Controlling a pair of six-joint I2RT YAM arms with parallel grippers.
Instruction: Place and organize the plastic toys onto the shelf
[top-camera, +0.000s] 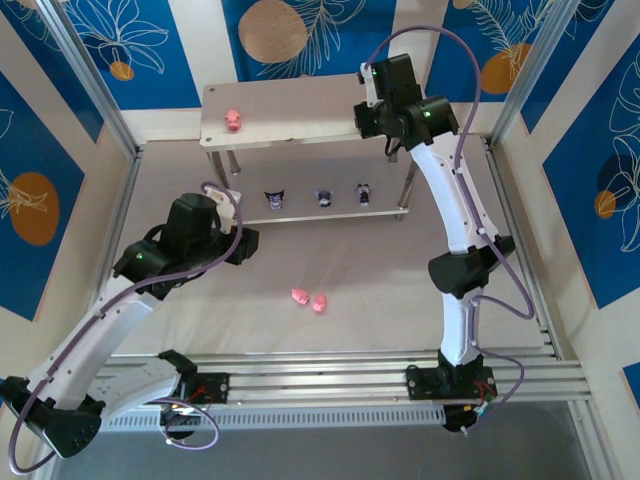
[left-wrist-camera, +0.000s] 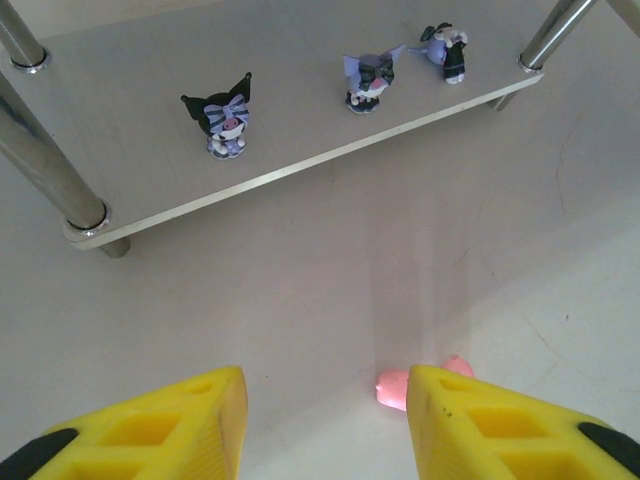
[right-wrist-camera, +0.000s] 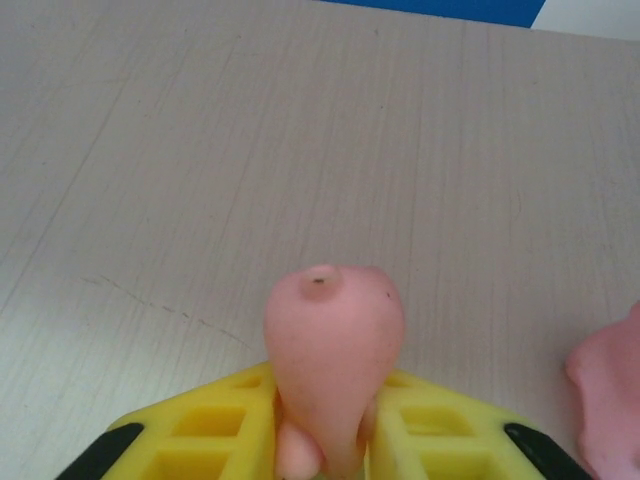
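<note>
Closest to the right wrist camera, the right end effector (right-wrist-camera: 325, 392) is clamped on a pink pig toy (right-wrist-camera: 335, 335). Its yellow fingers (right-wrist-camera: 200, 440) press the toy from both sides over the pale upper board of the shelf (top-camera: 300, 100), and another pink piece (right-wrist-camera: 608, 395) shows at the frame's right edge.

The shelf stands at the far side of the table (top-camera: 400, 270). The right arm (top-camera: 455, 215) reaches up to the right end of the upper board. The left arm (top-camera: 120, 300) lies low, near the shelf's left front leg. The left end effector (left-wrist-camera: 325, 392) has its jaws apart and empty, facing the table in front of the lower board.

Three dark figurines stand in a row on that lower board: left (top-camera: 274, 199), middle (top-camera: 323, 197), right (top-camera: 364, 193). A lone pink pig (top-camera: 234, 120) sits on the upper board's left part. Two pink pigs (top-camera: 298, 296) (top-camera: 320, 302) lie just beside each other on the table.
</note>
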